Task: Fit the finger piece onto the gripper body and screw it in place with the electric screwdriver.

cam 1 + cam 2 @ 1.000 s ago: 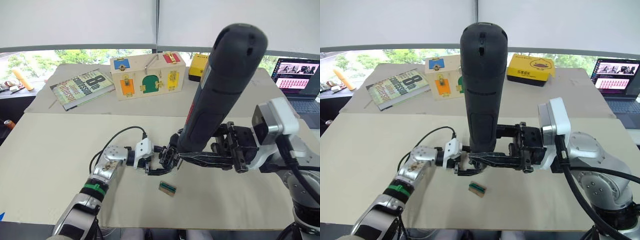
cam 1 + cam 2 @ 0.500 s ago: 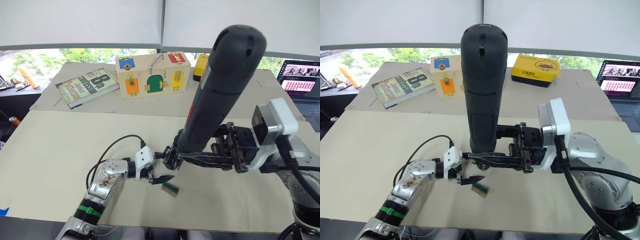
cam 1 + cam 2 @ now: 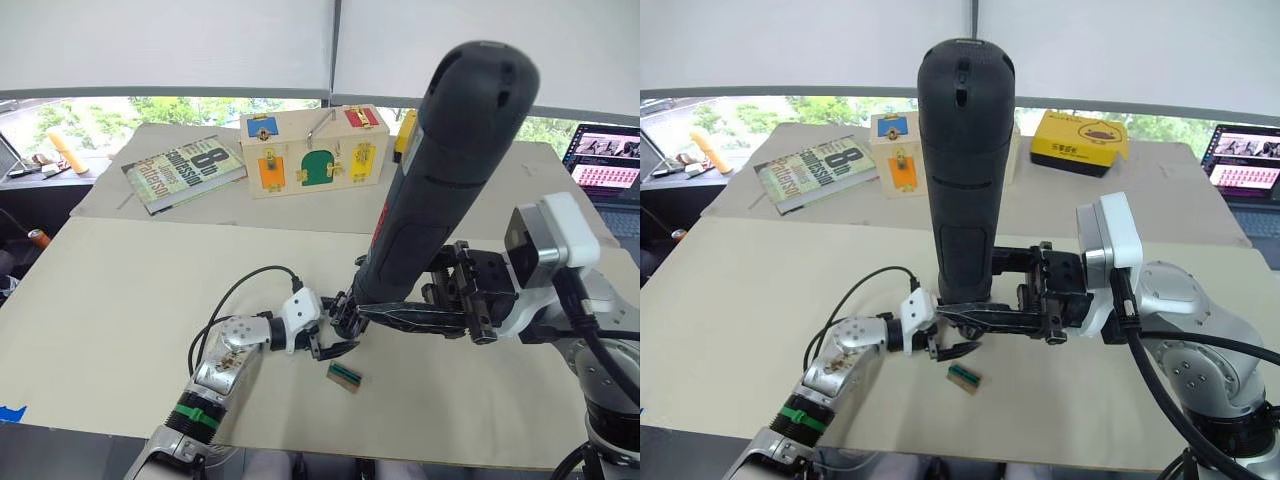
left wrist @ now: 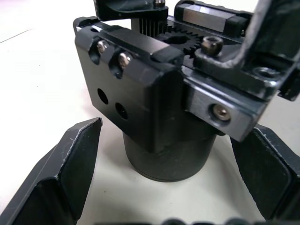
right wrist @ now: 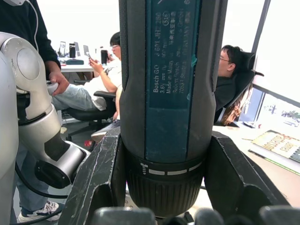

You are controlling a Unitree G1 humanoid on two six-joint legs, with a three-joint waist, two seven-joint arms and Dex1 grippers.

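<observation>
While gripped upright in right claw (image 3: 372,310), electric screwdriver (image 3: 440,180) stands tall over tabletop (image 3: 110,300), rounded end up, lower end down by gripper body (image 3: 343,312). Left claw (image 3: 328,345) low on tabletop, reaching toward gripper body from robot's left, fingers apart with tips just beside it (contact hard to judge from here). Small green-topped block (image 3: 343,375) flat on tabletop just in front of left claw, apart from it. Farther back: book (image 3: 185,172), wooden latch box (image 3: 315,150), yellow box (image 3: 1078,142), laptop (image 3: 605,160) at far right edge.

Right eye view: same layout, screwdriver vertical mid-picture, right claw fingers clamped on its lower barrel, left claw and green-topped block below.

Left wrist view: gripper body (image 4: 159,93) close up, round base sitting on tabletop, blocky upper part with screws and a toothed gear on top. Left claw fingers (image 4: 65,173) spread wide, one each side of round base, both clear of it (visible gap each side). Finger piece not made out separately.

Right wrist view: screwdriver barrel (image 5: 171,93) pinched between right claw fingers (image 5: 101,183), blue label facing camera. Seated people (image 5: 101,89) in background, plus part of a white robot arm (image 5: 33,108) with a person's hand beside it.
</observation>
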